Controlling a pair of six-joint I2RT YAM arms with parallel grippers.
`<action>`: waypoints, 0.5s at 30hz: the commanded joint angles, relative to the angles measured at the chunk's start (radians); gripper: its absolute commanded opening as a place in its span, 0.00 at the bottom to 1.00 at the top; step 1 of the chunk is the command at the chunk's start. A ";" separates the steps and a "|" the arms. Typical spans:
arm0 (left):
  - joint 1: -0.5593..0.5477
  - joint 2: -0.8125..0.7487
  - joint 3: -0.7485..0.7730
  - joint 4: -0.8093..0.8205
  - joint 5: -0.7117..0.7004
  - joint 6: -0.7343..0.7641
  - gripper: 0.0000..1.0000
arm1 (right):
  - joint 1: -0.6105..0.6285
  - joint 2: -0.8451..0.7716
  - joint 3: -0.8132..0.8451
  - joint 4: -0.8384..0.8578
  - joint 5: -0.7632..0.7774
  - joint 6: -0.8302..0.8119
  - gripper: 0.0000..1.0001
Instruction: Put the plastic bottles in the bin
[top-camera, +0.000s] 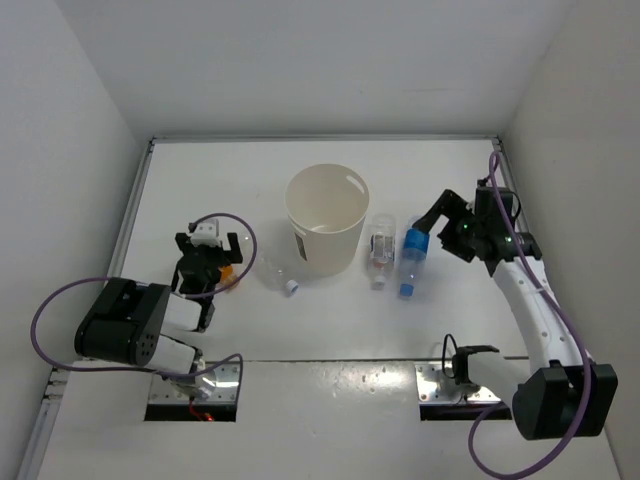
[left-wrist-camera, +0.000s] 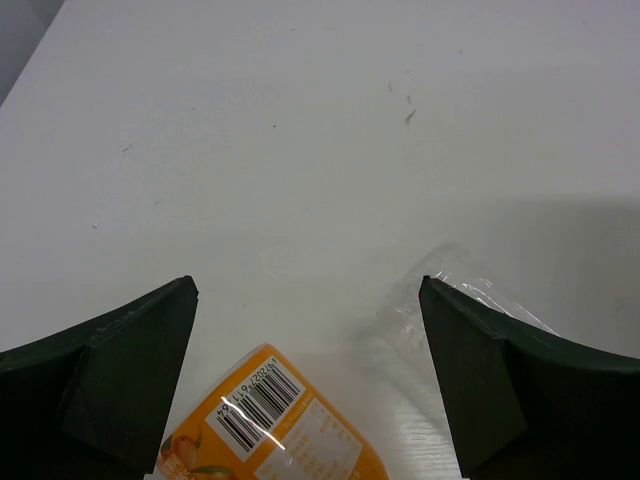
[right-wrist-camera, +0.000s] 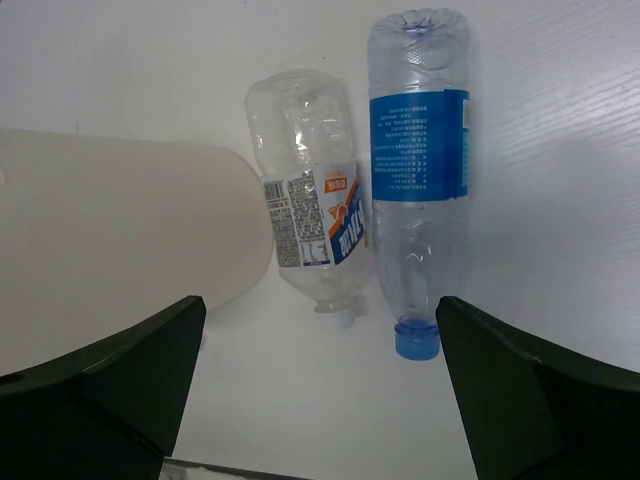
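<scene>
Both the left pincer (left-wrist-camera: 308, 300) and right pincer (right-wrist-camera: 320, 310) gape, holding nothing, over a scuffed white desk (top-camera: 330, 340) boxed by plain white walls (top-camera: 300, 60).

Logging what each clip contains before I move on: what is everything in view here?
bin: one, cream-white, upright mid-table
plain clear bottle: one, white cap, lying left of the bin
labelled clear bottle: one, white cap, lying right of the bin
blue-capped bottle: one, clear with blue label, lying beside the labelled one, farther from the bin
orange bottle: one, orange, lying below the left arm's tool
table: one, white
left fingers: two, dark, open, over the orange bottle
right fingers: two, dark, open, above the two right-hand bottles
</scene>
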 joint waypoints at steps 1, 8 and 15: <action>0.003 -0.011 0.008 0.047 0.012 0.002 1.00 | -0.012 0.021 0.035 -0.007 0.022 0.026 1.00; 0.012 -0.045 0.283 -0.437 -0.360 -0.205 1.00 | 0.002 0.064 0.044 0.035 -0.010 0.017 1.00; 0.022 -0.083 0.292 -0.502 -0.445 -0.265 1.00 | 0.002 0.199 0.044 0.078 -0.057 0.008 1.00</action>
